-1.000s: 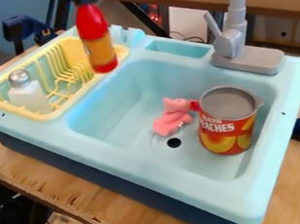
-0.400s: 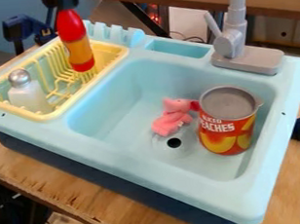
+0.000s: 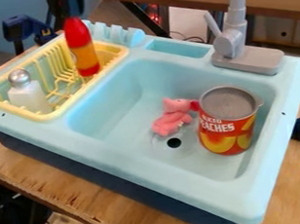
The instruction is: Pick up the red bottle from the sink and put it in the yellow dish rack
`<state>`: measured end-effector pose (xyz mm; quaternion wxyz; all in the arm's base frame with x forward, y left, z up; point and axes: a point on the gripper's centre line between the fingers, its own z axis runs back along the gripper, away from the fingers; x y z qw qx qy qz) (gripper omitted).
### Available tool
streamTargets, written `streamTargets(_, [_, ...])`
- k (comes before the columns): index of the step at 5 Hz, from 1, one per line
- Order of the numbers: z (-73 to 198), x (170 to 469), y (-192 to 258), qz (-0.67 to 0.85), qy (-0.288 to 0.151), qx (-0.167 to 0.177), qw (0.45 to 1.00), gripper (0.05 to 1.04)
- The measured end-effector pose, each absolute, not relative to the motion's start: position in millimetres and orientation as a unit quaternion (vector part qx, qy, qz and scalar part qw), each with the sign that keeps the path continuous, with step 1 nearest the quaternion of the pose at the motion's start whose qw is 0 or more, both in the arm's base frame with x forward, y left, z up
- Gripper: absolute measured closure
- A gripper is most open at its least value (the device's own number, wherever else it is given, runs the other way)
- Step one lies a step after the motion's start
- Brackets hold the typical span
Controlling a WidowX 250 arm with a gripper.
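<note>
When seen from the fixed camera, shows a black gripper (image 3: 73, 11) at the upper left, hanging down over the far side of a yellow dish rack (image 3: 64, 112). Clamped on the upper end of a red bottle (image 3: 77, 31) with a yellow-orange band around its lower part and a red base. Holds it almost upright, tilted a little, with the base leaning toward the basin. Places it by the rack's far right corner, with the base in front of the rack's far part; cannot tell whether touching the rack or just above.

Near the rack's left corner, has a white bottle (image 3: 28, 97) with a rounded silver cap, well apart from the red one. The rack rests along the left edge of a light blue toy sink (image 3: 160, 169). Near the far right corner of the sink, rises a grey faucet (image 3: 231, 46). Down in the basin, toward its right edge, stands a large can (image 3: 226, 135) with peaches on its label and a grey top. Just to its left, sits a small pink toy (image 3: 171, 118), close by the round drain hole (image 3: 174, 143).
</note>
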<state>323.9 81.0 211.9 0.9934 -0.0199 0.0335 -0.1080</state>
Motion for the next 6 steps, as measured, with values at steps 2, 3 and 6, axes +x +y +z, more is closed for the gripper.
streamTargets(2, [198.4,333.8,74.4,-0.110,0.056,-0.055,0.991,0.754])
streamTargets(3, [194.6,334.4,74.3,-0.104,0.063,-0.058,0.991,0.684])
streamTargets(6, [200.0,331.7,71.0,-0.083,0.036,-0.052,0.995,0.078])
